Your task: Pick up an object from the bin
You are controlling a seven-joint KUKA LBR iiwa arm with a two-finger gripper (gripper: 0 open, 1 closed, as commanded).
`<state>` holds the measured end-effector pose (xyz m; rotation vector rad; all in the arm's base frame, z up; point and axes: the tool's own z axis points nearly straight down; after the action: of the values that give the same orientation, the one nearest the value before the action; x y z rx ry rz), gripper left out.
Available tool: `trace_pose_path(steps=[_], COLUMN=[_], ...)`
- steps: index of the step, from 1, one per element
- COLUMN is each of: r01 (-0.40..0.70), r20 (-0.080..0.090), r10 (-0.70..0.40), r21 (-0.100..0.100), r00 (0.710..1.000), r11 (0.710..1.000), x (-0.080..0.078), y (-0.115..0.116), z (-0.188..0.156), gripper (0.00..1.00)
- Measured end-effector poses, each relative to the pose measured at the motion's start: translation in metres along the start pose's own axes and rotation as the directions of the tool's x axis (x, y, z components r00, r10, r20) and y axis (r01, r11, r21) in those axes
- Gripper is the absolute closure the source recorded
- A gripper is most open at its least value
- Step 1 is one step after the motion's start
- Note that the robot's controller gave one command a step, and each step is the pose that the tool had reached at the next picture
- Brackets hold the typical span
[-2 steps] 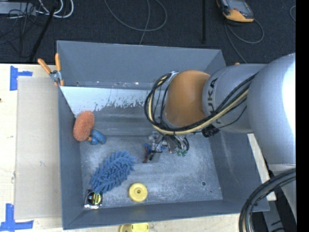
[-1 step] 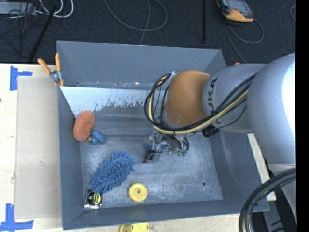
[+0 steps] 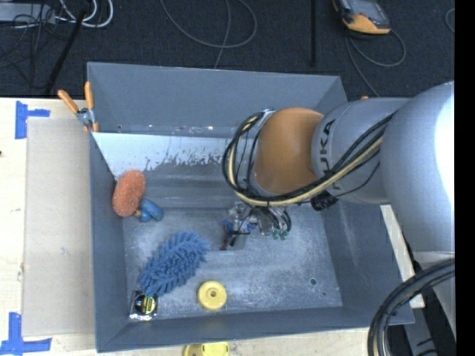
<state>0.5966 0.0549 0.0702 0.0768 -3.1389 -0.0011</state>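
Arm (image 3: 356,154) reaches from right, bent down over bin (image 3: 208,99) centre.

The rounded orange wrist cover (image 3: 286,150) hides the upper part of the gripper (image 3: 256,228). A small dark item with red and blue marks (image 3: 232,237), just beside the gripper, is too small to identify. The rust-brown oval scrubber (image 3: 128,193) covers part of a small blue plastic piece (image 3: 151,212).

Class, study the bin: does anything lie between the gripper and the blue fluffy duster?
Yes, a small dark item with red and blue marks does. That item and bare bin floor separate the gripper from the blue fluffy duster. The yellow disc lies lower in the view, off that line.
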Motion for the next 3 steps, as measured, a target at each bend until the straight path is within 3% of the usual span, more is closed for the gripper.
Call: trace_pose_path(steps=[1,2,3], r01=[0.390,0.388,0.385], r20=[0.002,0.002,0.001], r10=[-0.390,-0.388,-0.385], r21=[0.000,0.000,0.000], r00=[0.921,0.921,0.923], r11=[0.921,0.921,0.923], x=[-0.002,-0.002,-0.015], y=[-0.018,-0.018,-0.028], z=[-0.058,-0.058,-0.082], gripper=[1.00,1.00,1.00])
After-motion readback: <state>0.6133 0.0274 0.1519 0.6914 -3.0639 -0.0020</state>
